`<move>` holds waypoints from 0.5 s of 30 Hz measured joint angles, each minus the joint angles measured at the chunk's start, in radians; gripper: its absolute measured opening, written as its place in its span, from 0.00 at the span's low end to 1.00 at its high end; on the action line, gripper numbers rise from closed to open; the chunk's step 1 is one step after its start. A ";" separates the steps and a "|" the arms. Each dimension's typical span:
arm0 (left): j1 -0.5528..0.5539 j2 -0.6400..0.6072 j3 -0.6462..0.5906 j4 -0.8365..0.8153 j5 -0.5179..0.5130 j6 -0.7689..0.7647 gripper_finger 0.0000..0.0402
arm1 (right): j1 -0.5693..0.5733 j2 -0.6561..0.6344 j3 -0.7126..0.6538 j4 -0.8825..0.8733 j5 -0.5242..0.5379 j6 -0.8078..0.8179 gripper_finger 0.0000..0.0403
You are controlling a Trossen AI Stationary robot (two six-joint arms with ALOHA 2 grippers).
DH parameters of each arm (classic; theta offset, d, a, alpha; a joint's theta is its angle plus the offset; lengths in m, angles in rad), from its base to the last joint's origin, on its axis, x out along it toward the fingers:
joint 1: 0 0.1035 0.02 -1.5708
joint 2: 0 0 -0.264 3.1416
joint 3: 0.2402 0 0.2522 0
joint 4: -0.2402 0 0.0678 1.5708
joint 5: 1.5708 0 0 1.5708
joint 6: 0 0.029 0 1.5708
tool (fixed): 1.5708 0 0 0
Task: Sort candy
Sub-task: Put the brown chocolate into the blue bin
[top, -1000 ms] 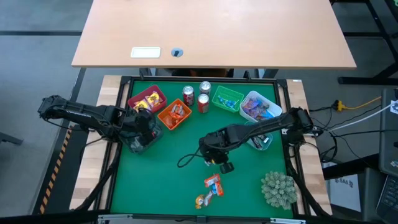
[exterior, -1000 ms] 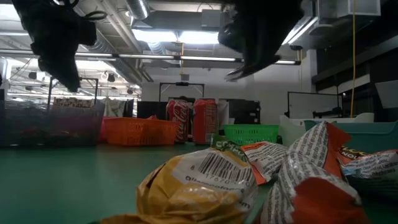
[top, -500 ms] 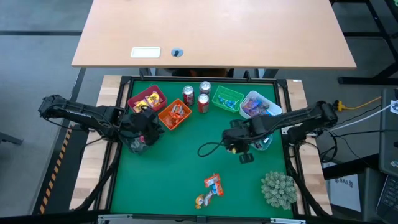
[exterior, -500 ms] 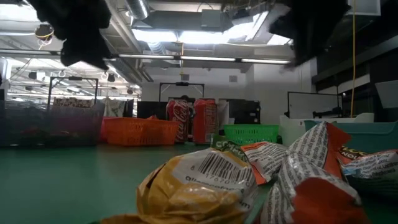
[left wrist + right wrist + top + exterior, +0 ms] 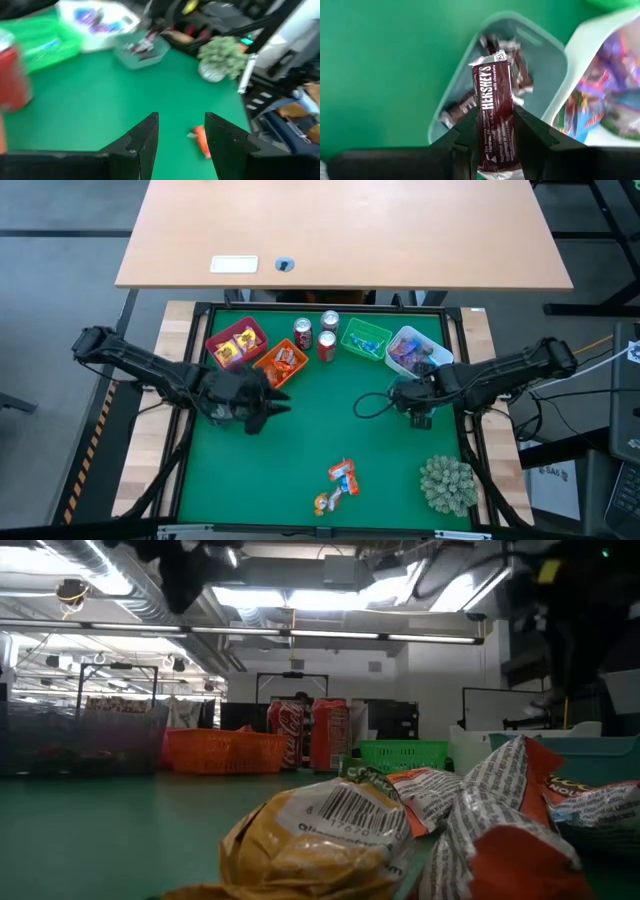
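Observation:
Several loose candies lie on the green mat near its near edge: orange ones (image 5: 343,474) and a yellow one (image 5: 324,502); they fill the low view's foreground (image 5: 320,830). My right gripper (image 5: 494,112) (image 5: 420,412) is shut on a brown Hershey's bar (image 5: 492,85), above the pale tray (image 5: 545,50) of dark sweets near the mat's right edge. My left gripper (image 5: 181,135) (image 5: 262,408) is open over bare mat, near the orange basket (image 5: 280,363); an orange candy (image 5: 200,141) shows beyond its fingers. My right gripper pinches the Hershey's bar between its two fingers, on the long sides of its lower half (image 5: 494,117). The fingers lie along the bar. The bar is lifted clear above the pale tray, its far end (image 5: 489,61) sticking out past the fingertips.
Along the far edge stand a red tray of yellow sweets (image 5: 237,340), three red cans (image 5: 316,335), a green basket (image 5: 365,338) and a white tray of blue and purple sweets (image 5: 418,350). A spiky plant ball (image 5: 447,483) sits in the near right corner. Bare mat lies between the arms.
My right gripper has carried the brown bar from the mat's middle toward the right edge, ending above the pale tray. My left gripper has swung from beside the red tray toward the mat's middle and turned to face the right.

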 joint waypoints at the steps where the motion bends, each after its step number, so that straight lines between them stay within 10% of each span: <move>1: -0.012 0.025 0.000 0.052 0.000 0.023 0.37 | 0.000 -0.002 -0.017 0.000 0.000 0.004 0.24; 15: -0.193 0.377 0.000 0.595 0.011 0.186 0.37 | 0.000 0.005 -0.116 0.010 -0.001 0.015 0.24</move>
